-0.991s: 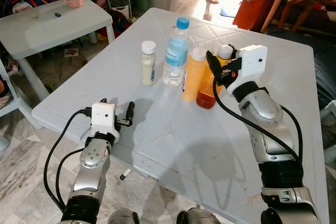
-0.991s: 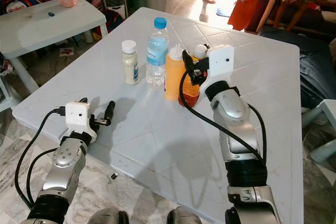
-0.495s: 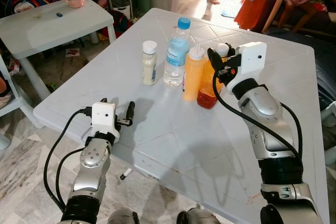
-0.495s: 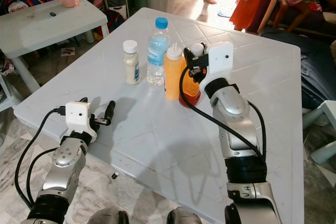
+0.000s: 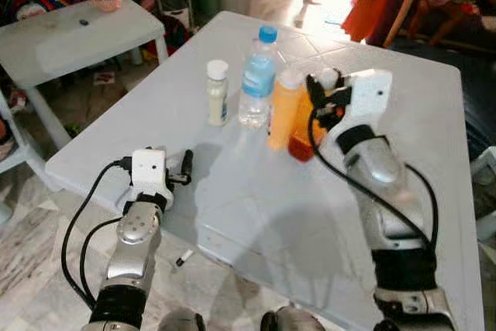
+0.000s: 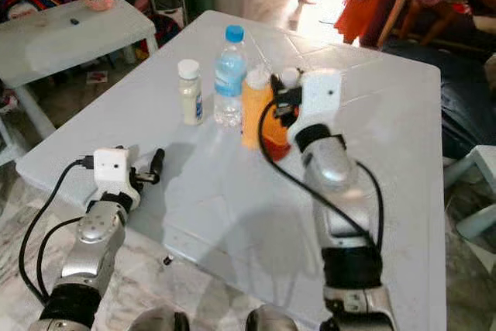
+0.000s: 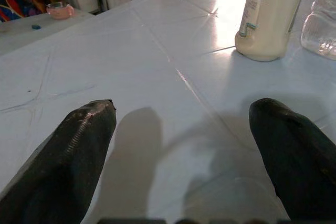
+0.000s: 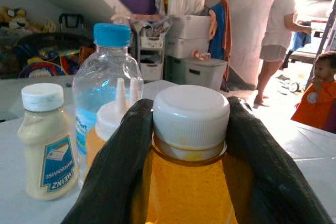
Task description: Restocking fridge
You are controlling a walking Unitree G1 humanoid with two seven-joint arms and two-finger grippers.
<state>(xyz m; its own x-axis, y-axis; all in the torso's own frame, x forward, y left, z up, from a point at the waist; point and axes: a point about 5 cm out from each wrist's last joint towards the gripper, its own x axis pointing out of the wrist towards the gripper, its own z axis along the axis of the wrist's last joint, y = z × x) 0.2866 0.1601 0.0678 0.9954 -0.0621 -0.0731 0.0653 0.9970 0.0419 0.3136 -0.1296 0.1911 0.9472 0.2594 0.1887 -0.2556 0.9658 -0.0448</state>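
Right claw point(image 8: 189, 145) has now closed in around the neck of the amber sauce bottle point(image 8: 184, 192) on the desk point(image 5: 256, 207), so pickup looks close. Left claw point(image 7: 184, 145) stays open, idle.

White plastic table point(image 5: 232, 191), second table point(image 5: 70, 36) beside, marble floor point(image 5: 31, 269), sunlit doorway

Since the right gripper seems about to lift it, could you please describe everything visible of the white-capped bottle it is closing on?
The bottle is clear, looks like plastic, and holds amber-orange liquid nearly to its neck, under a ribbed white screw cap. It stands upright on the white table, rightmost in the row, close beside the orange squeeze bottle. The right gripper straddles its neck, one black finger on each side, seemingly against the shoulders; a firm grip cannot be confirmed.
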